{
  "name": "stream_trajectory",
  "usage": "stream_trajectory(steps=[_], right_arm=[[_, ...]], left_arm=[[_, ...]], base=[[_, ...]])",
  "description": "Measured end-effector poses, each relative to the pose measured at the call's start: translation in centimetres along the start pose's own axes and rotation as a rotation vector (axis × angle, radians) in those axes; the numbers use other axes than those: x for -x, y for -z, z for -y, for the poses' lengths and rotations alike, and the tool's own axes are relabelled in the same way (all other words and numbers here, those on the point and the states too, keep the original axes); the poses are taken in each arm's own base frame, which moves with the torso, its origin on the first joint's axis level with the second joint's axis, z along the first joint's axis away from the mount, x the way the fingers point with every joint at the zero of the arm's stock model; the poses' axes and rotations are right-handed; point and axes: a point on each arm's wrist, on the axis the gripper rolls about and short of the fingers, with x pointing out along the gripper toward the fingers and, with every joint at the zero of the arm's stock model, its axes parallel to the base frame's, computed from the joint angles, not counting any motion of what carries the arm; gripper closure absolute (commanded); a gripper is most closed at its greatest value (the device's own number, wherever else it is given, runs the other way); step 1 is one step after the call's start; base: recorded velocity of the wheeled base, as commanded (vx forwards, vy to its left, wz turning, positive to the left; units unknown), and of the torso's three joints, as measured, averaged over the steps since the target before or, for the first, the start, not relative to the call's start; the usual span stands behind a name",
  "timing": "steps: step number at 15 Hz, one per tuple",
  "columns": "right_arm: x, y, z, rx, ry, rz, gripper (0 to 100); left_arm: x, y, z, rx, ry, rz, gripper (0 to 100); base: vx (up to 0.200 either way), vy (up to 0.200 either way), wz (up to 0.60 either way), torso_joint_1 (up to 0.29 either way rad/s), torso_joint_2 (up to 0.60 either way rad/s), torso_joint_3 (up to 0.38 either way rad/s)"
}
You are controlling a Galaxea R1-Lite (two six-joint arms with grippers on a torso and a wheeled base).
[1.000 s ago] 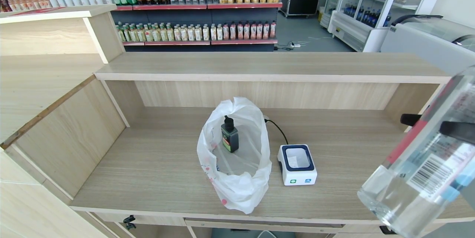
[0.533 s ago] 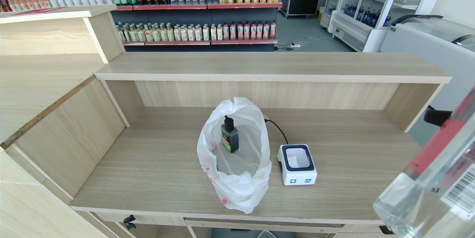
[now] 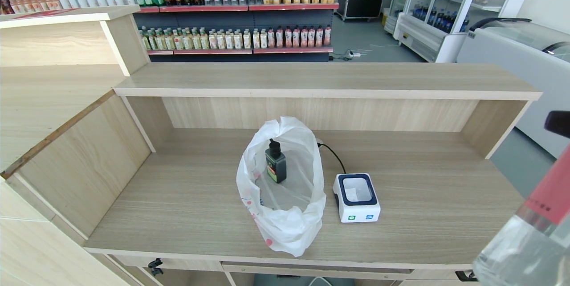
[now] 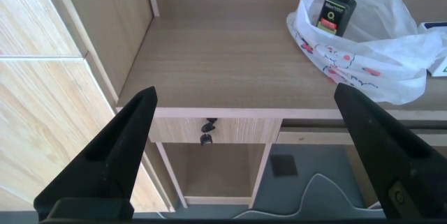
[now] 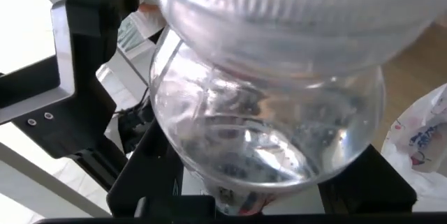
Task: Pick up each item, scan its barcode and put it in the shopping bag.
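A white shopping bag [image 3: 285, 214] stands open mid-counter with a dark pump bottle [image 3: 275, 165] upright inside it. Just right of the bag sits the white barcode scanner [image 3: 356, 198], window facing up. At the head view's lower right edge, off the counter's right end, hangs a clear water bottle [image 3: 530, 246] with a red label. My right gripper [image 5: 265, 35] is shut on it, one black finger [image 3: 559, 123] showing above. My left gripper [image 4: 244, 154] is open and holds nothing, well above counter height in front of the counter's front edge, left of the bag [image 4: 370, 49].
The counter [image 3: 423, 188] has a raised back shelf and side walls. A drawer with a key [image 4: 204, 130] sits under its front edge. The scanner's cable [image 3: 331, 154] runs behind the bag. Drink shelves and fridges stand far behind.
My right gripper has carried the water bottle to the right and upward, from over the counter's right end to the edge of the head view. Bag, pump bottle and scanner have not moved.
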Motion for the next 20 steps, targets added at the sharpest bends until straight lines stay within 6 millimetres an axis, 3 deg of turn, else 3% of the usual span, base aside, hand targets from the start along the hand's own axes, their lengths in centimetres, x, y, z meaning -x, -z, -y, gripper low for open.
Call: stream_trajectory(steps=[10, 20], right_arm=[[0.1, -0.9, -1.8, 0.001, -0.066, 0.018, 100], [0.5, -0.8, -2.3, 0.013, -0.055, 0.029, 100]], left_arm=[[0.0, 0.0, 0.0, 0.0, 0.0, 0.0, 0], [0.0, 0.0, 0.0, 0.0, 0.0, 0.0, 0]], base=[[0.0, 0.0, 0.0, 0.0, 0.0, 0.0], [0.0, 0.0, 0.0, 0.0, 0.0, 0.0]])
